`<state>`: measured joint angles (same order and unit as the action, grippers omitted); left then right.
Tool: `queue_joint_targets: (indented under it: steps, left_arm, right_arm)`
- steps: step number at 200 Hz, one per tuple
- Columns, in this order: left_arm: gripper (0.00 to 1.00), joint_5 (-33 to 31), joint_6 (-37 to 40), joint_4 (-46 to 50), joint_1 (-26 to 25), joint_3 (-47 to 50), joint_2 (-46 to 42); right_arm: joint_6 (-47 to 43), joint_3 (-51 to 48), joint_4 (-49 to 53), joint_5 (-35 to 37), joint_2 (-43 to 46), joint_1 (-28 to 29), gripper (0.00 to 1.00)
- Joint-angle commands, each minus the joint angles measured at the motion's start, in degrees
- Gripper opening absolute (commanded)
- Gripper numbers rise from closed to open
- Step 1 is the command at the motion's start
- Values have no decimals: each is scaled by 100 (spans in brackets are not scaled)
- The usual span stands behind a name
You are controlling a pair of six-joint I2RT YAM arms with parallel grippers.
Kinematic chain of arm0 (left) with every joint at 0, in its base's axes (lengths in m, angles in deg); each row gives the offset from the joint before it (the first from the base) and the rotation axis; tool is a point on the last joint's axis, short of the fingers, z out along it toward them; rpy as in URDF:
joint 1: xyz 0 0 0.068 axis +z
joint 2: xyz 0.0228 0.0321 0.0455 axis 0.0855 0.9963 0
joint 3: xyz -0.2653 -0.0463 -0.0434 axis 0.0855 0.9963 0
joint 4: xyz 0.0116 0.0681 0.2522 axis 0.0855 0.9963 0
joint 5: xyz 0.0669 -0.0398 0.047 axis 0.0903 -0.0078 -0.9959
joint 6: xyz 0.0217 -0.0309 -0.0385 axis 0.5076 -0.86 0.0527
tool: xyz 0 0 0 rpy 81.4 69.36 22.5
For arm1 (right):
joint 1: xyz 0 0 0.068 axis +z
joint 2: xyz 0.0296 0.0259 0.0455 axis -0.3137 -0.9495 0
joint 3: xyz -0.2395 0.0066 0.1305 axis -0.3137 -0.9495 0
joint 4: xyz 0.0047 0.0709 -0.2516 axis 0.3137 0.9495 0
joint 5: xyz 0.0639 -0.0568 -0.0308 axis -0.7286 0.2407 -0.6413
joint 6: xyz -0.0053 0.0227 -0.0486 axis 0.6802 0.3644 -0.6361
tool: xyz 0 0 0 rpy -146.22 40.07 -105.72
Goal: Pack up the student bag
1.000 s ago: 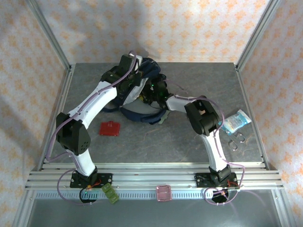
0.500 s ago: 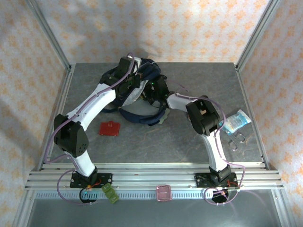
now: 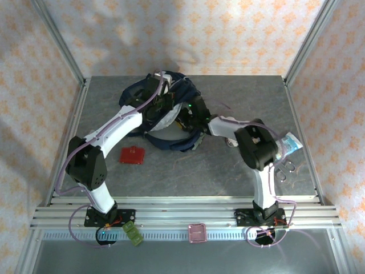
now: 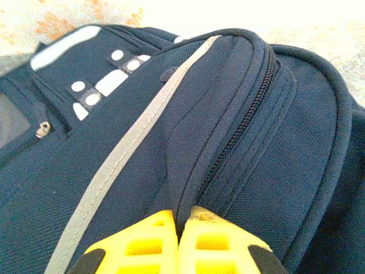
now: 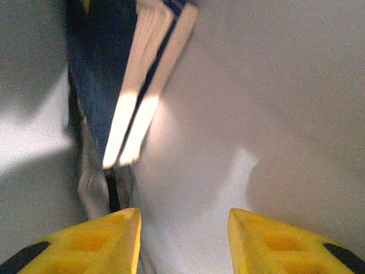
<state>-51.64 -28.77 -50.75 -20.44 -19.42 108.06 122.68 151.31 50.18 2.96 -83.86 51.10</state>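
Two tools were at the student bag [image 3: 183,91], which lay at the far middle of the tabletop [image 3: 188,171].
The left tool [image 4: 181,220] was pressed together on a fold of navy fabric beside the zipper [image 4: 239,128]; the right tool [image 5: 183,220] had its fingers apart before a pale, blurred surface [image 5: 256,103].

student bag [image 3: 183,89] far-centre, red square [image 3: 132,154] nearby

Navy student bag [image 4: 245,148]: woven cloth, matt, coarse weave; grey stripe [image 4: 122,154] of smoother tape.
Yellow left gripper [image 4: 179,220], right gripper [image 5: 183,220]: plastic, smooth, slight sheen.
Grey table [image 3: 199,165]: matt, mottled.
Near-edge rails [image 3: 188,212]: bare metal, ribbed.
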Motion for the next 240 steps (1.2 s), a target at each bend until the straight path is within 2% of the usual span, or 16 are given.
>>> queue_joint_targets:
  steps: [1,48,89,101,108,119,133,154,175,192,215,240]
  left_arm:
    - [0,25,-645,-918,-143,-46,-277]
    - [0,-94,-1038,-1016,-442,-597,251]
    - [0,-11,-1393,-913,-620,-1374,1012]
    - [28,30,-1493,-811,-622,-1412,1035]
    - [39,58,-1526,-812,-622,-1345,1010]
    - [48,69,-1567,-904,-616,-1017,802]
    - [54,55,-1684,-1181,-551,-419,241]
    - [58,95,-2069,-1955,-360,1144,-791]
    - [61,201,-2813,-2663,-20,2774,-1717]
    - [69,407,-3509,-3287,339,4051,-2233]
    - [70,921,-4159,-4257,748,5270,-2306]
    - [72,1358,-4479,-4813,960,5584,-1673]
  right_arm:
    - [-670,-682,180,349,1164,-65,44]
    - [-1264,-1888,1000,1336,2920,-57,39]
    - [-1407,-2432,1017,1604,3463,162,36]
    - [-1499,-2419,1142,1731,3466,287,37]
    - [-1537,-2418,1181,1764,3473,339,38]
    - [-1584,-2447,1226,1888,3524,436,40]
    - [-1694,-2529,1203,1998,3627,541,40]
    - [-1797,-2634,1130,2034,3685,618,41]
    - [-1828,-2647,1014,1922,3592,659,41]
    - [-1842,-2623,865,1877,3521,723,41]
    - [-1833,-2578,686,1737,3400,752,41]
    - [-1791,-2557,554,1637,3329,763,41]
